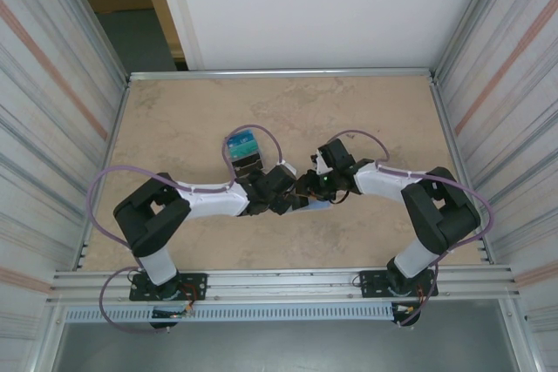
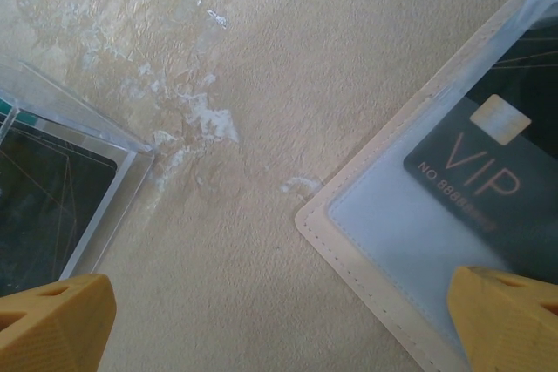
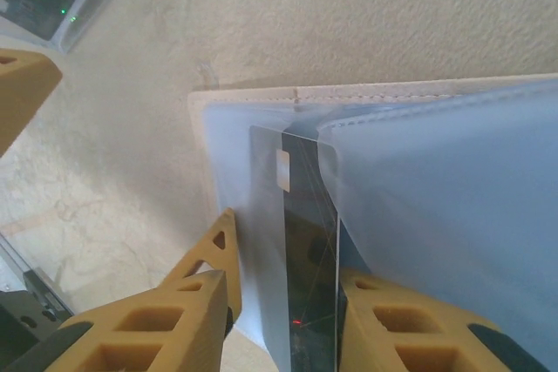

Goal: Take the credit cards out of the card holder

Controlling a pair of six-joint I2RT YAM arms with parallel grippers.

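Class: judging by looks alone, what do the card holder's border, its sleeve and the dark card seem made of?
Card holder border: matte cream leather or imitation, stitched. Sleeve: frosted translucent plastic, card showing through. Dark card: probably glossy plastic, gold chip, printed VIP.

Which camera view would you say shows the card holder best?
Right wrist: the card holder lies open, lining and stitched edge close up. Left wrist shows one corner with a VIP card; top external, a small sliver.

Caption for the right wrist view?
A dark card sits in the card holder's pale blue sleeve, straddled by the right end effector.
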